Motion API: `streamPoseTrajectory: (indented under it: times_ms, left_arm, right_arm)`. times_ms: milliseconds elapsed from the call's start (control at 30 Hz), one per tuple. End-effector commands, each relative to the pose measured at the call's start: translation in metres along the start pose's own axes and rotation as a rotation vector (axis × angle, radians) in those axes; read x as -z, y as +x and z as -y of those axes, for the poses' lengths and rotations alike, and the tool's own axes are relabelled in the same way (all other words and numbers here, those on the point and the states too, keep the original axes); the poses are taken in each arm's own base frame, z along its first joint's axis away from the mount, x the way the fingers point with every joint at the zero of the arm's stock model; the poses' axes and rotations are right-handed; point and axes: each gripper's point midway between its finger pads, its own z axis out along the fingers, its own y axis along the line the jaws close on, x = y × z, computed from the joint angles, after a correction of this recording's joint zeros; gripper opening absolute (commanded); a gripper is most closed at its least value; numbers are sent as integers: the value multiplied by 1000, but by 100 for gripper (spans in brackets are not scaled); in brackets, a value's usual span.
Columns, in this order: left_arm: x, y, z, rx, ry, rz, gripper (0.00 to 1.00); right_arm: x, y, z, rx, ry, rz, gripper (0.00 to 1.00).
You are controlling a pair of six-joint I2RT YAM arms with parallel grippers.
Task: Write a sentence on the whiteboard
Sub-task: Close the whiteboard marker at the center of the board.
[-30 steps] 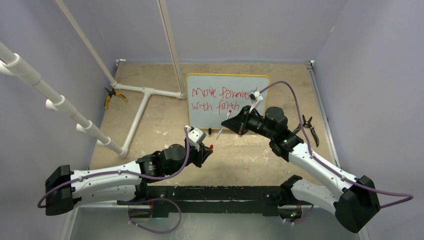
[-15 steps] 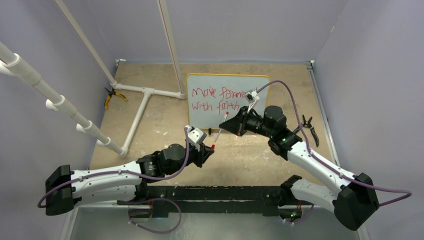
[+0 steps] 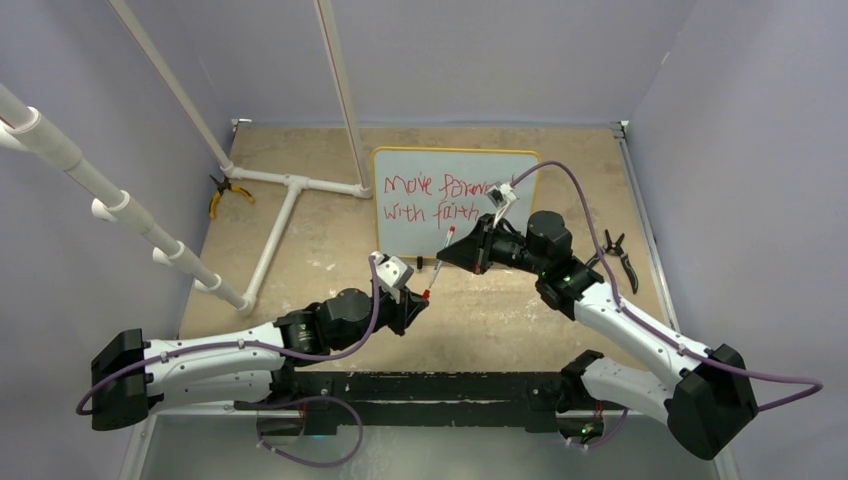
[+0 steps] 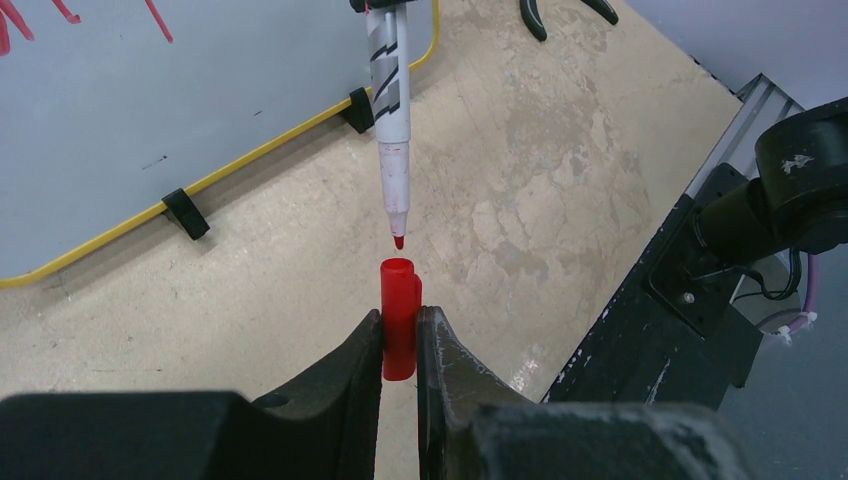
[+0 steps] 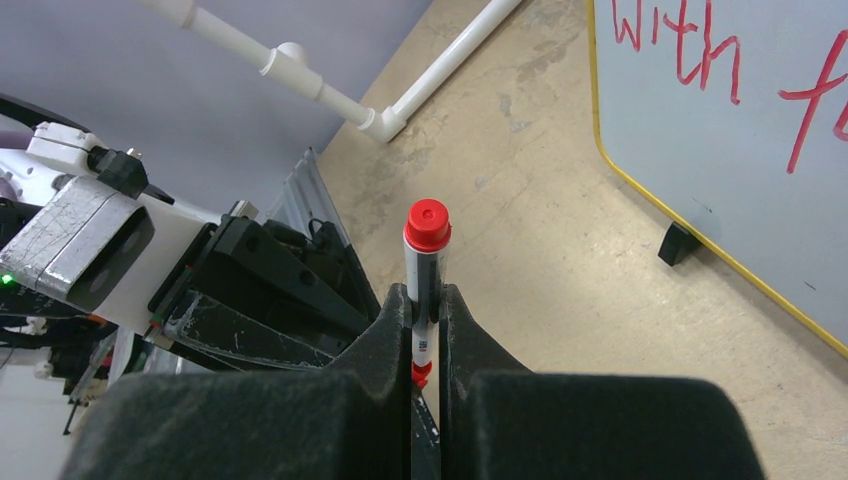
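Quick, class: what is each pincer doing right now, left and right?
Left pincer: closed on the red cap.
Right pincer: closed on the marker.

Left arm (image 3: 220, 358): well above worktop, forearm angled up and right, wrist bent forward.
Left hand (image 3: 418, 298): jaws nearly closed, pinching red cap (image 4: 398, 290) at tips; cap mouth points away from hand.
Right arm (image 3: 620, 320): reaches in leftward, elbow raised, wrist turned toward left hand.
Right hand (image 3: 447, 256): jaws clamped tight on marker (image 4: 390, 80) barrel; bare nib just ahead of cap mouth, not touching.
Hands face each other, tips near, apart.
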Motion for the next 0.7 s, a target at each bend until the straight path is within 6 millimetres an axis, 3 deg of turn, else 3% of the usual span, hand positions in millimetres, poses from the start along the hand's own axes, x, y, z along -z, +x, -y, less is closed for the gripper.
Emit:
streamPoseTrajectory:
  times_ms: [0,667]
  left_arm:
    - [-1,-12,6,4,21,47,0]
    - [-3,-19,7,0,19,69,0]
  right_arm:
    - [-1,-16,-17,40,-59,31,0]
    - [-4,-9,-18,39,-92,-6,0]
